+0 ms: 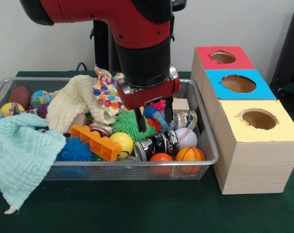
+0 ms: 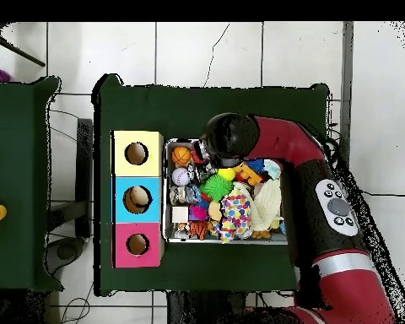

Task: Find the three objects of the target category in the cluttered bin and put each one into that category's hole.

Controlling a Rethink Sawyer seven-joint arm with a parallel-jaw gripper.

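Observation:
The silver wire-mesh bin (image 1: 209, 141) is full of clutter and also shows in the overhead view (image 2: 166, 221). My gripper (image 1: 155, 118) hangs open and empty over the bin's right half. Its two black fingers reach just above a green spiky ball (image 1: 129, 124) and a crushed metal can (image 1: 156, 144). In front of it lie a baseball (image 1: 185, 137), a basketball (image 1: 189, 154), an orange ball (image 1: 161, 158) and a yellow ball (image 1: 121, 142). Three boxes with holes stand beside the bin: red (image 1: 223, 57), blue (image 1: 239, 83), yellow (image 1: 259, 119). In the overhead view the arm (image 2: 231, 139) hides the gripper.
An orange toy brick (image 1: 95, 141), a blue spiky ball (image 1: 75, 150), a cream cloth (image 1: 74, 102) and a dotted cloth (image 1: 105, 90) fill the bin's middle. A mint cloth (image 1: 20, 155) hangs over its left front rim. A brown football (image 1: 20, 96) lies at the far left.

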